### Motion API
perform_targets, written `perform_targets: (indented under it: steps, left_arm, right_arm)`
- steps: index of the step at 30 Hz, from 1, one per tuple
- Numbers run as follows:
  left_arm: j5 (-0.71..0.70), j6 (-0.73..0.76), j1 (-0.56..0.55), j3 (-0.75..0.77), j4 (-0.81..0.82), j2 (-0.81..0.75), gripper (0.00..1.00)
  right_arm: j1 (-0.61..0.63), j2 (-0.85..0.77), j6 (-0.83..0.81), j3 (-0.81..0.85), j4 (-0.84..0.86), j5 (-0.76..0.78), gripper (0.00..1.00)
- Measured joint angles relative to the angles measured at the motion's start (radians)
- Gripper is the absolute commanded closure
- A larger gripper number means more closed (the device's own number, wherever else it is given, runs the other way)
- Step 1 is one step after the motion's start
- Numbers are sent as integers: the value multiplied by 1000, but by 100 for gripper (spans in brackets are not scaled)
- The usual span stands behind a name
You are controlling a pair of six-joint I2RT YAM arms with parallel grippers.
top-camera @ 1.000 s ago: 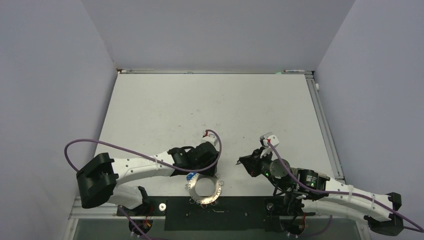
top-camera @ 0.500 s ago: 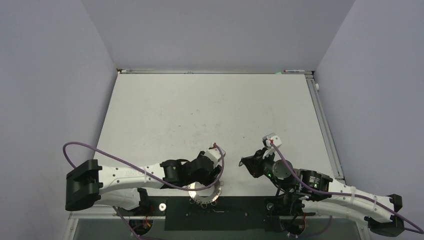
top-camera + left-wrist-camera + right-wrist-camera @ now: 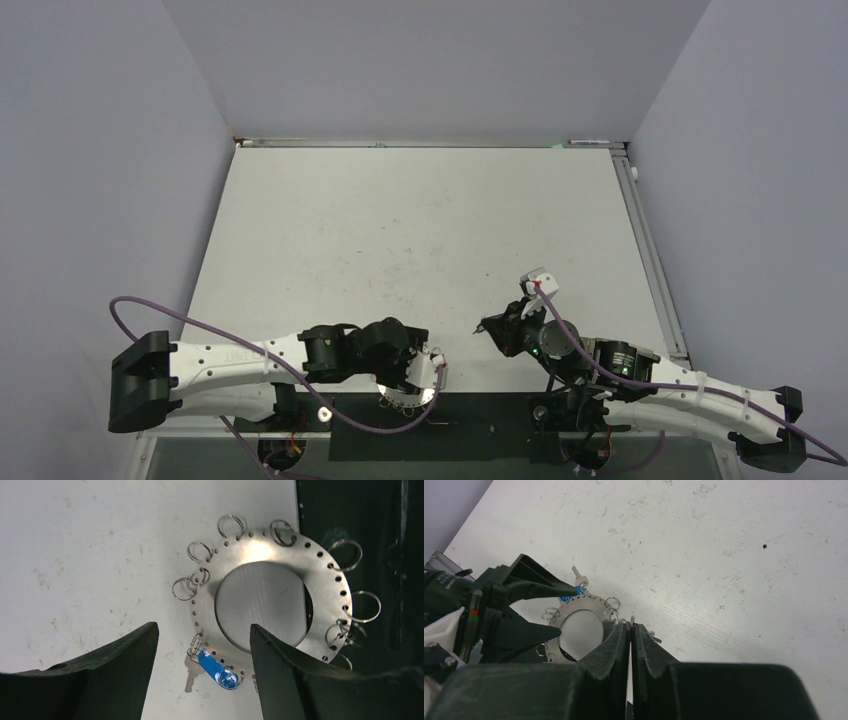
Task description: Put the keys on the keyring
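Observation:
The keyring (image 3: 327,592), a flat grey disc fringed with wire loops, lies at the table's near edge, partly over a black strip. A blue key tag (image 3: 214,666) with a small silver key (image 3: 190,674) hangs on a loop at its rim. My left gripper (image 3: 202,630) is open just above that rim, with the blue tag between its fingers and untouched. In the top view the left wrist (image 3: 395,350) hides most of the ring (image 3: 412,398). My right gripper (image 3: 631,626) is shut on a thin silver piece seen edge-on, right of the ring (image 3: 589,602). No dark key is clearly visible.
A black strip (image 3: 450,425) runs along the near edge under part of the ring. Purple cables loop from both wrists. Grey walls stand left, right and behind the table.
My left arm has swung back toward the near edge and now covers the ring from above. The right gripper has barely moved and stays shut.

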Motion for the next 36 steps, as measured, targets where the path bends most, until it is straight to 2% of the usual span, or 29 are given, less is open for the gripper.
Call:
perform_targets:
  steps: [8, 12, 17, 30, 36]
  left_arm:
    - [225, 286, 176, -65, 16, 15, 47]
    - [301, 379, 210, -53, 23, 83, 49]
    - [359, 446, 212, -42, 34, 155, 58]
    - [382, 525, 238, 0, 143, 295, 60]
    - [389, 537, 247, 21, 164, 333, 64]
  right_arm:
    - [0, -19, 2, -3, 1, -3, 95]
    - [0, -53, 4, -3, 0, -3, 95]
    - [0, -87, 8, -3, -10, 0, 95]
    - [0, -114, 8, -3, -16, 1, 95]
    - [0, -126, 13, -3, -16, 0, 95]
